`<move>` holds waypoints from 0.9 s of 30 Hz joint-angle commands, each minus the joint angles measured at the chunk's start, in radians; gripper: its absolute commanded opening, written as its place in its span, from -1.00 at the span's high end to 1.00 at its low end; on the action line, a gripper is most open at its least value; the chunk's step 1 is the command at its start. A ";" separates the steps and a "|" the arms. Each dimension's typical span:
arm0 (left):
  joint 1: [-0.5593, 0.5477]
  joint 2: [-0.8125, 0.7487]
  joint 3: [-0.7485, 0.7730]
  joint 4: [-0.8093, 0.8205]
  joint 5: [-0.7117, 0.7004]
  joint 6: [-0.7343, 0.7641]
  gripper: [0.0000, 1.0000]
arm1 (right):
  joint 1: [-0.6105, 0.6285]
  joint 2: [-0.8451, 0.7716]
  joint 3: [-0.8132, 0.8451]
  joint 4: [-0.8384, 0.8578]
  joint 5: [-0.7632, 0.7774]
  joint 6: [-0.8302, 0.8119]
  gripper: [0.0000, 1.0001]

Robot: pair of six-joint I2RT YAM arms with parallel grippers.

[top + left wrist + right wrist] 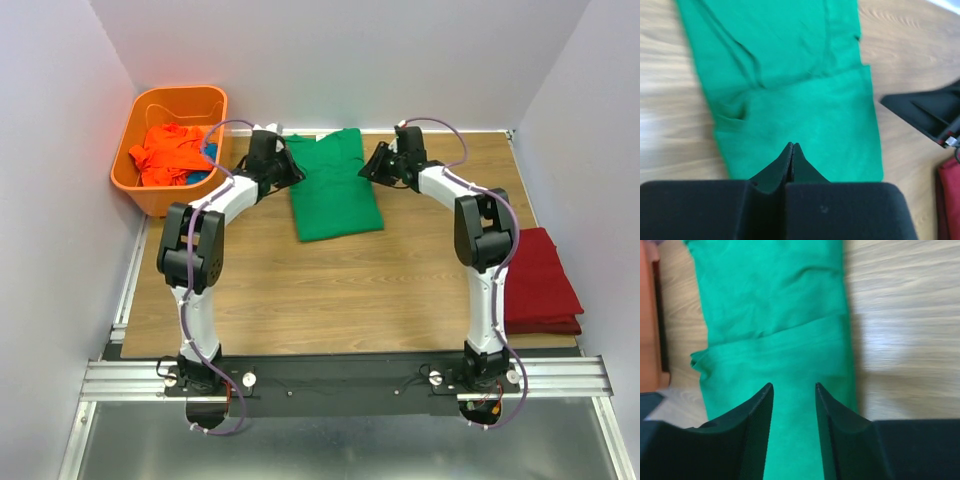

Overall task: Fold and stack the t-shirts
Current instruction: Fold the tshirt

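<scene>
The green t-shirt (335, 190) lies folded lengthwise at upper centre of the overhead view. The left gripper (792, 146) sits at its left edge, closed with no cloth visibly pinched, and the right gripper (793, 387) at its right edge stands partly open and empty, so both edges are within reach. The dark red t-shirt (540, 280) rests folded at far right, probably as the stack base; the orange t-shirt (165, 155) waits in the basket (185, 90), upper left.

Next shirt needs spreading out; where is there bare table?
Widest bare wood: the near middle of the table, bordered by the green t-shirt at the far side, the left arm and the right arm. A smaller patch lies far right, between right gripper and dark red t-shirt. Crowded: far left, by the orange basket and left gripper.
</scene>
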 commanded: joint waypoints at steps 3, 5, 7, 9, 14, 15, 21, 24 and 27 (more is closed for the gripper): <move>-0.049 0.103 0.086 0.008 0.032 -0.020 1.00 | 0.036 0.055 0.073 0.045 -0.108 0.005 0.20; -0.051 0.130 0.112 0.005 0.038 -0.022 1.00 | 0.036 0.089 0.123 0.055 -0.141 0.014 0.26; -0.049 0.169 0.154 -0.006 0.023 -0.013 1.00 | 0.036 0.136 0.151 0.061 -0.165 0.025 0.31; -0.048 0.195 0.191 -0.012 0.006 0.002 1.00 | 0.036 0.162 0.180 0.068 -0.158 0.025 0.32; -0.015 0.288 0.241 -0.028 -0.008 0.012 1.00 | 0.027 0.230 0.208 0.069 -0.104 0.025 0.33; -0.012 0.299 0.245 -0.032 -0.008 0.012 1.00 | 0.026 0.237 0.209 0.068 -0.100 0.028 0.33; -0.006 0.360 0.288 -0.130 -0.071 -0.007 1.00 | 0.009 0.250 0.163 0.069 -0.061 0.077 0.36; -0.006 0.361 0.255 -0.136 -0.078 -0.019 1.00 | 0.004 0.231 0.108 0.068 -0.063 0.097 0.36; -0.006 0.345 0.228 -0.138 -0.091 -0.030 1.00 | 0.004 0.196 0.044 0.069 -0.064 0.108 0.36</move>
